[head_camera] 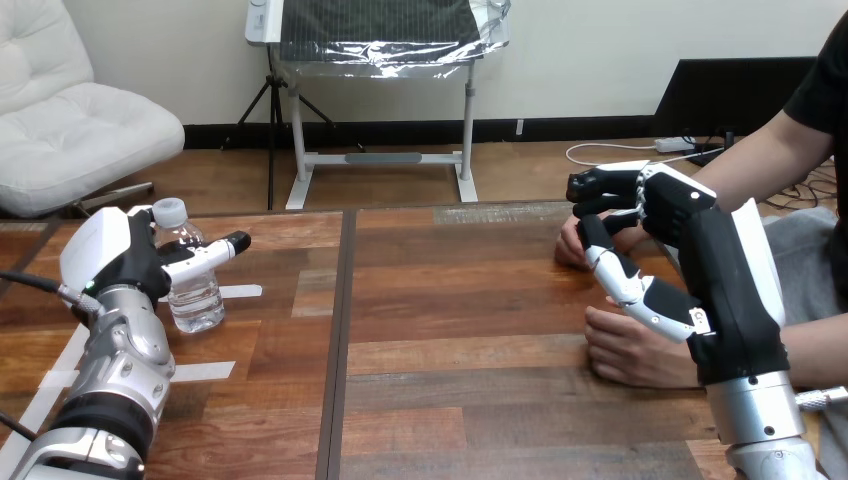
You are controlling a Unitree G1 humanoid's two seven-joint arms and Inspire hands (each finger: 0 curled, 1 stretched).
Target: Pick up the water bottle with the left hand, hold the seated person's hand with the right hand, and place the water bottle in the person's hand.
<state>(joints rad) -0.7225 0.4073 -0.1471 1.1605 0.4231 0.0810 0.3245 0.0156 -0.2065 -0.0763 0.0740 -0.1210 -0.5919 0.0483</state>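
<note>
There is one clear plastic water bottle [193,300] with a white cap. It stands upright on the brown wooden table [450,310] at the left of the frame. The robot's left hand [115,255] is black with white shells. It is pressed right up against the bottle, and part of it crosses in front of the bottle. I cannot tell if it really has hold of it.

At the right of the frame is the robot's right hand [700,240]. It is loosely open and has nothing in it. It is raised in front of the person's two hands, which both rest on the table. The person's upper hand [568,245] peeks out from behind the robot hand. The person's lower hand [630,350] lies just under it. Some strips of white tape [240,291] are stuck on the table near the bottle.
</note>
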